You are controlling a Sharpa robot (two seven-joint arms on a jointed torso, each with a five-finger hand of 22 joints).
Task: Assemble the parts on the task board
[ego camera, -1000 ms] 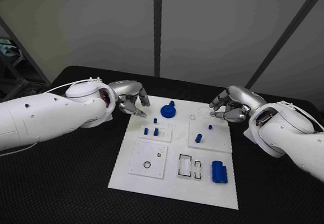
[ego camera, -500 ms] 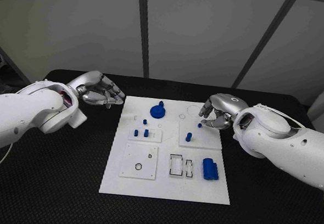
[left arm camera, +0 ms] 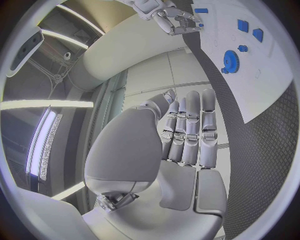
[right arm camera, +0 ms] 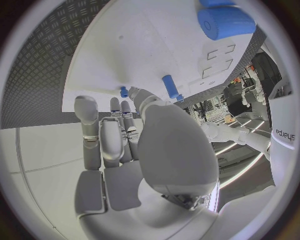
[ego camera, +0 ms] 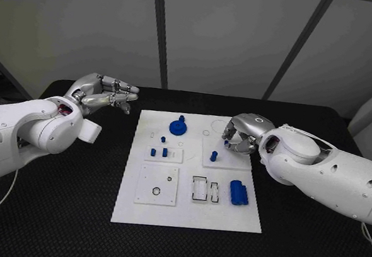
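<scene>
The white task board (ego camera: pixel 186 208) lies in the middle of the black table. On it are a blue gear (ego camera: pixel 178 127), several short blue pegs (ego camera: pixel 158 152), a taller blue peg (ego camera: pixel 213 157), a small blue peg (ego camera: pixel 225 142) and a blue cylinder (ego camera: pixel 238 192). My right hand (ego camera: pixel 241 133) hangs curled over the board's far right part, its thumb and fingertips (right arm camera: pixel 117 106) at the small blue peg (right arm camera: pixel 124 92); I cannot tell whether it grips it. My left hand (ego camera: pixel 104 95) is raised left of the board, fingers straight (left arm camera: pixel 190 130) and empty.
Rectangular slots (ego camera: pixel 204 189) and a plate with an oval hole (ego camera: pixel 157 185) mark the board's near half. Black mat surrounds the board on all sides. Grey wall panels stand behind the table's far edge. The gear (left arm camera: pixel 231 61) also appears in the left wrist view.
My left hand has drawn back from the board's far left corner and risen. My right hand has come down onto the small blue peg. The camera has shifted too.
</scene>
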